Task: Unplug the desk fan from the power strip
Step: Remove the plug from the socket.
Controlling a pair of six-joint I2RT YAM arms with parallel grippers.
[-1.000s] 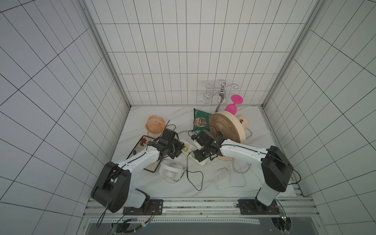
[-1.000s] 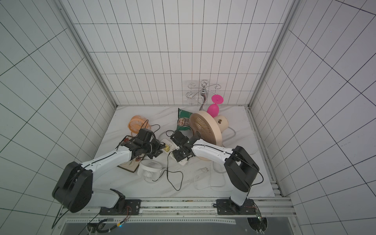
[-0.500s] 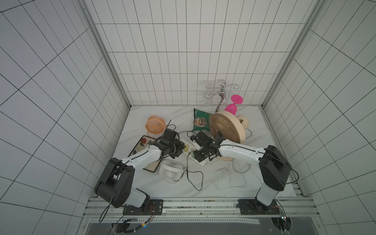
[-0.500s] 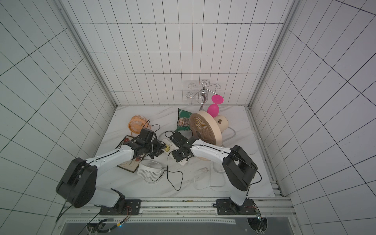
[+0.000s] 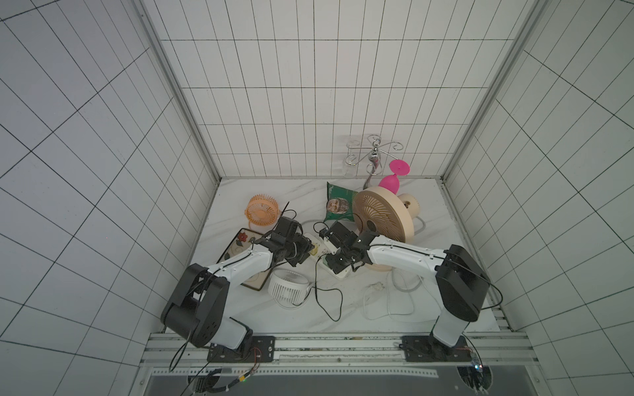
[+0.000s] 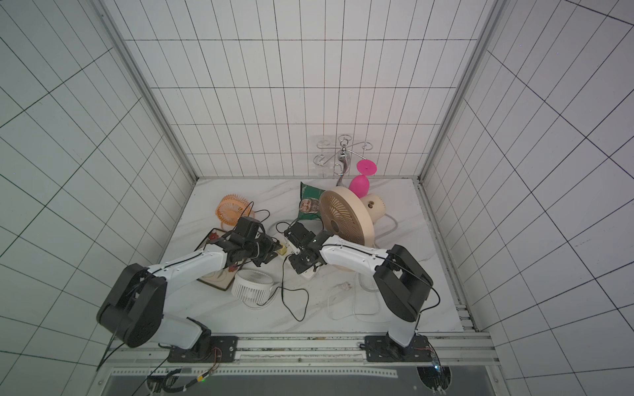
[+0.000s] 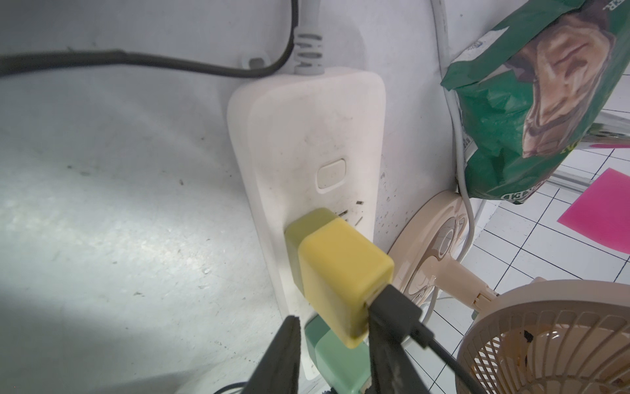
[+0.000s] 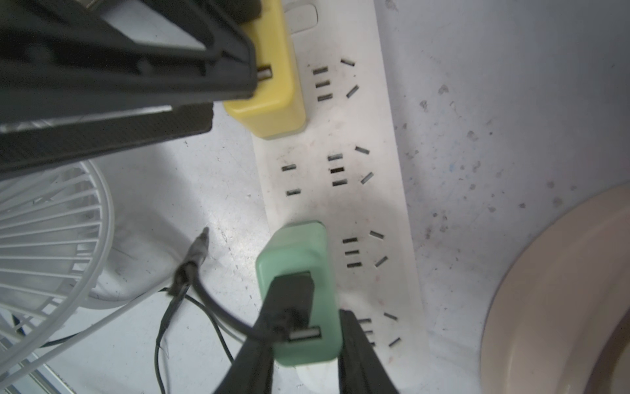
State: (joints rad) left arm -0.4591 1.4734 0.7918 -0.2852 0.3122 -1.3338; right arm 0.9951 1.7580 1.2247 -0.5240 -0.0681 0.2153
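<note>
Our left tool (image 7: 335,327) is partly open at the yellow charger (image 7: 341,266), with one of its black fingers (image 7: 283,358) on each side. A black USB plug (image 7: 395,307) sticks into that charger, right by one finger. Our right tool (image 8: 308,327) is closed around the green charger (image 8: 296,249), and its fingers (image 8: 361,358) look to be touching both sides. A thin black wire (image 8: 184,276) runs from that charger over the tabletop (image 5: 302,195).

Both chargers stand in the power strip (image 7: 306,129), along one long edge. The yellow one is next to the strip's button (image 7: 330,174). The green one is near the other end, with one pair of holes showing between them. A thick grey cord (image 7: 306,51) comes out of the button end. In both top views the strip lies flat near the middle of the tabletop, between the tray (image 5: 235,248) and the big beige fan (image 5: 380,214).

The tabletop is white with faint grey streaks and small dark specks. White tiled walls (image 5: 308,103) stand on three sides. A metal rail (image 5: 343,346) runs along the front, and both arms stand on it.

The tray has a dark rim and a pale inside. We see red flower shapes in it, and the left arm hides the rest. A green snack bag (image 5: 338,205) sits at the back beside the beige fan, and we cannot see inside it. A pink wine glass (image 5: 389,183) is upside down by a silver rack (image 5: 372,156). A small orange fan (image 5: 262,212) stands behind the tray. A small white fan (image 5: 287,288) lies face up near the front.
</note>
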